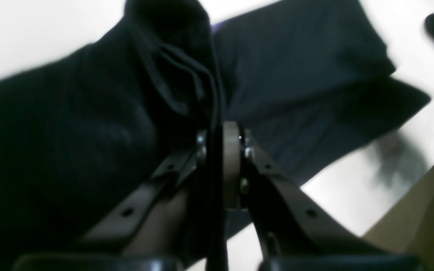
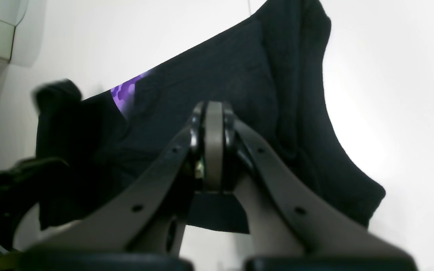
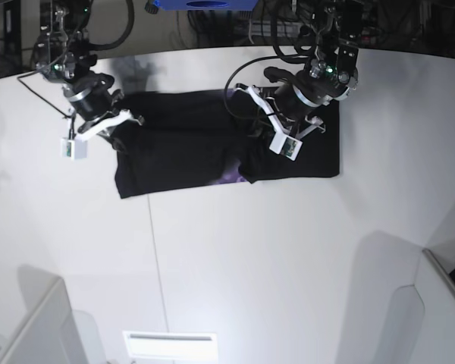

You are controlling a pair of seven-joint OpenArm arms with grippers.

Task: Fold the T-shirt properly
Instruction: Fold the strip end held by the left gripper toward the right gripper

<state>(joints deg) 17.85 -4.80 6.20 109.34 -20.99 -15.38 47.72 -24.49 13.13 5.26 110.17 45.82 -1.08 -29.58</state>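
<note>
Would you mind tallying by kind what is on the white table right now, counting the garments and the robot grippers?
Black T-shirt: 1
Grippers: 2, the left gripper and the right gripper, only the left one shut on a fold of the shirt
Total: 3

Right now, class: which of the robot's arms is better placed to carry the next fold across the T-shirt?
Left, probably. The left gripper pinches a raised fold of the T-shirt mid-cloth; the right gripper sits at its end.
</note>
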